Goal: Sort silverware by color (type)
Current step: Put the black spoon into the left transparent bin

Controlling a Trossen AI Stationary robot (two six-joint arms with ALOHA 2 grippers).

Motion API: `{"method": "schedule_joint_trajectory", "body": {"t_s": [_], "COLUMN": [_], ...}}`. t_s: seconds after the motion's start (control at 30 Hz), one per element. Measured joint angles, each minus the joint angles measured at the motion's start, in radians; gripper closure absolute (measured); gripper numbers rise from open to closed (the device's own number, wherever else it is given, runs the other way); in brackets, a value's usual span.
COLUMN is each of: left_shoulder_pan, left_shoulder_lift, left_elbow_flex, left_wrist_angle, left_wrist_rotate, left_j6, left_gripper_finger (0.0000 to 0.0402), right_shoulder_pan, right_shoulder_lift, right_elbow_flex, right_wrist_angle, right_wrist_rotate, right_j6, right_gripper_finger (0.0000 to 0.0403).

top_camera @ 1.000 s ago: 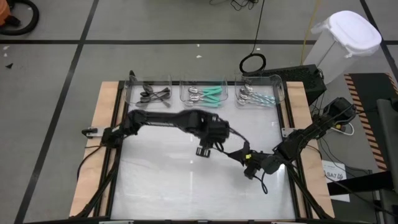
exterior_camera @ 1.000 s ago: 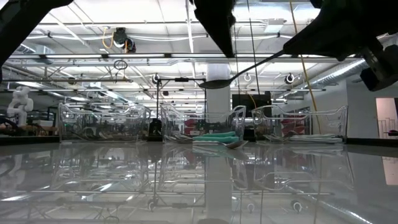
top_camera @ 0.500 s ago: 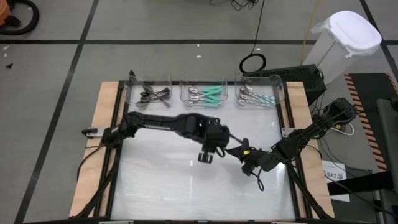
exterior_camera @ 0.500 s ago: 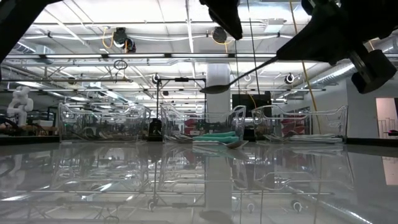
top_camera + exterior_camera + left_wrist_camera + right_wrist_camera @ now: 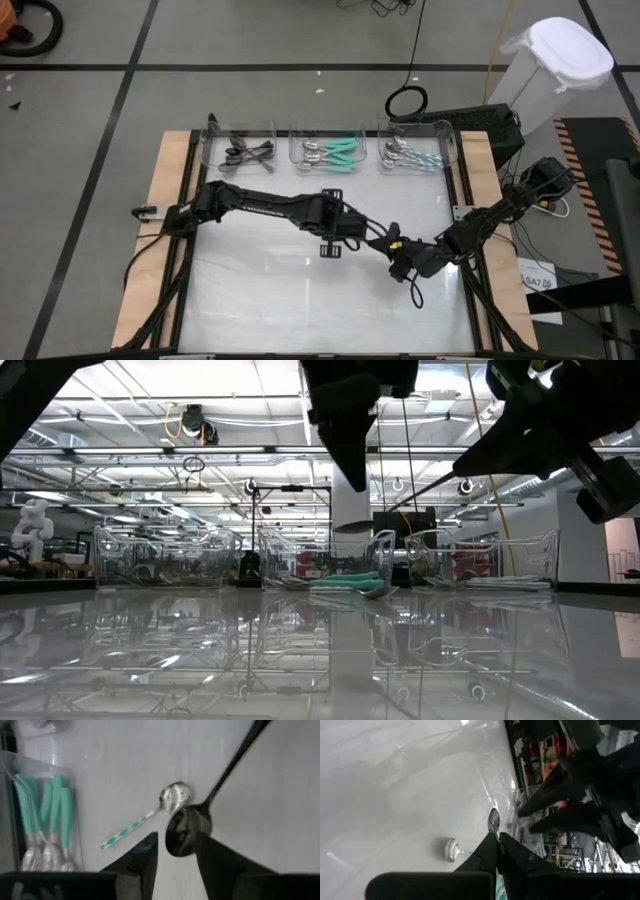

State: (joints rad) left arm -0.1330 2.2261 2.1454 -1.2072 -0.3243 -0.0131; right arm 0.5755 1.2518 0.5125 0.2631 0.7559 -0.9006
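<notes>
table [image 5: 250,290]: white, three clear bins [image 5: 330,150] at far edge | left tool [image 5: 175,857]: part open, above the black spoon's bowl, mid-table | right tool [image 5: 497,840]: pinching black spoon [image 5: 187,832] by its handle, above table | striped spoon [image 5: 145,817]: lying on table

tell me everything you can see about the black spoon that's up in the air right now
The black spoon is dark all over and glossy, with an oval bowl and a thin straight handle. The right gripper is shut on the handle's end and holds it above the table, sloping bowl-down. The bowl sits just below the open left gripper fingers, apparently untouched. A striped-handled spoon lies below.
</notes>
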Motion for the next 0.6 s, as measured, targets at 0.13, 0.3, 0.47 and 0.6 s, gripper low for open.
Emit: {"method": "schedule_joint_trajectory", "body": {"t_s": [0.13, 0.3, 0.47, 0.6], "left_shoulder_pan": [-0.018, -0.03, -0.045, -0.061], "left_shoulder_lift": [-0.054, -0.231, -0.445, -0.606], "left_elbow_flex": [-0.09, -0.406, -0.794, -1.052], "left_wrist_angle": [-0.015, 0.14, 0.461, 0.837], "left_wrist_rotate": [-0.032, -0.055, -0.053, -0.026], "left_j6": [-0.025, -0.104, -0.104, -0.032], "left_gripper_finger": [0.027, 0.027, 0.027, 0.027], "right_shoulder_pan": [0.0, 0.003, 0.002, -0.002], "right_shoulder_lift": [0.0, 0.0, 0.0, 0.0], "right_elbow_flex": [0.0, 0.0, 0.0, 0.0], "right_wrist_angle": [-0.026, -0.036, -0.014, 0.028], "right_wrist_rotate": [-0.002, -0.007, -0.03, -0.059], "right_j6": [0.054, 0.111, 0.107, 0.105], "right_gripper_finger": [0.0399, 0.0399, 0.0399, 0.0399]}}
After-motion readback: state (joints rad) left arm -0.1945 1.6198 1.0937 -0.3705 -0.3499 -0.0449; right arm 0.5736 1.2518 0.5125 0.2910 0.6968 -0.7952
